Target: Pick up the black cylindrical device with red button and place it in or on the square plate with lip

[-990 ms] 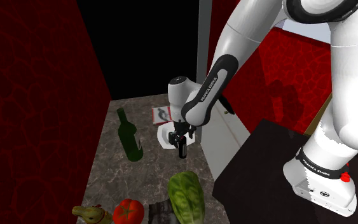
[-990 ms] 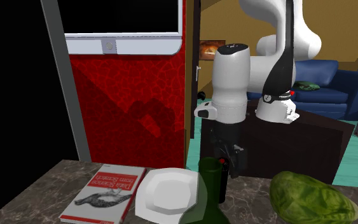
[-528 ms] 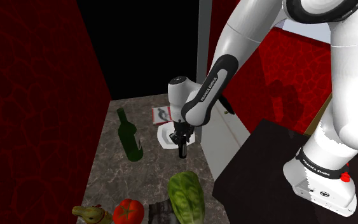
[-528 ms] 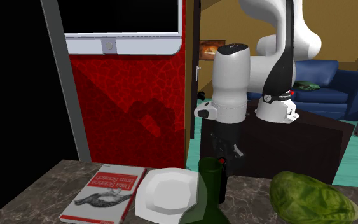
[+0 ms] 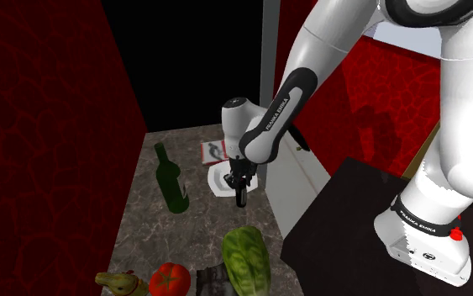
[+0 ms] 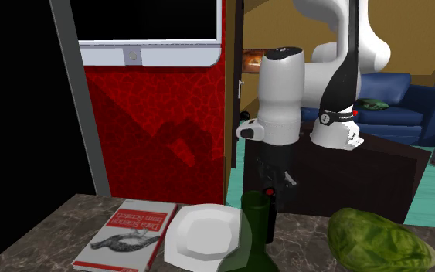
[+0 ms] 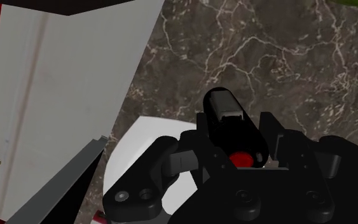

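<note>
book (image 6: 127, 236) flat at far left, out of play | white square plate (image 6: 202, 232) next, bare, its lip ready to keep the load in | hand (image 6: 271, 189) clamped on the black device (image 7: 231, 130), red button showing, held off the surface (image 7: 285, 57), I'd say for carrying over | plate under hand in shoulder view

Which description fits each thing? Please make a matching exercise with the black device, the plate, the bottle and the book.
Things:
1. black cylindrical device with red button
2. white square plate
3. green bottle
4. book

Descriptions:
A. stands upright on the marble surface
B. lies flat, red and white cover
C. clasped by the gripper
D. plain white, beside the book

Pairs: 1-C, 2-D, 3-A, 4-B.
</note>
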Tool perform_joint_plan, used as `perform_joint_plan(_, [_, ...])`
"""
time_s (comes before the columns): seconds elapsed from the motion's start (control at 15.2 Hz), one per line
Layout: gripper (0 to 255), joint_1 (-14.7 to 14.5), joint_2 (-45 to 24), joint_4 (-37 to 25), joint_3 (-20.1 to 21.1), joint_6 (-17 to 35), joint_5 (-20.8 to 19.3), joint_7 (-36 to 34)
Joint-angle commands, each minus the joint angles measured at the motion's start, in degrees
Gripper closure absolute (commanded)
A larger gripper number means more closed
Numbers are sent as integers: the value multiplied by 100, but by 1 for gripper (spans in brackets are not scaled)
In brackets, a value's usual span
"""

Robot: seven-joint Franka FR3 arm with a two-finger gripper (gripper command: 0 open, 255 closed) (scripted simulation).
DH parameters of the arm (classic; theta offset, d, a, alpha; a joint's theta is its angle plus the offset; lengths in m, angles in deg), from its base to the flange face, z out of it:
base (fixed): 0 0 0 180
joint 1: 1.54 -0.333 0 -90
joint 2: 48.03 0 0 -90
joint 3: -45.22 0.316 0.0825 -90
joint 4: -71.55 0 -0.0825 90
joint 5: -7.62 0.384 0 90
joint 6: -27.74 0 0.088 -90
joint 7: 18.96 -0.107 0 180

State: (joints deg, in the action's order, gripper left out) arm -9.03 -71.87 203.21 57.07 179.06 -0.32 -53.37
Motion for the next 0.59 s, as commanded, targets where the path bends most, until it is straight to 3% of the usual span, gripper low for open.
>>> perform_joint_plan(0.0, [255, 29, 144, 22, 43, -121, 54, 33])
perform_joint_plan(0.53, [255, 139, 731, 75, 195, -642, 294, 193])
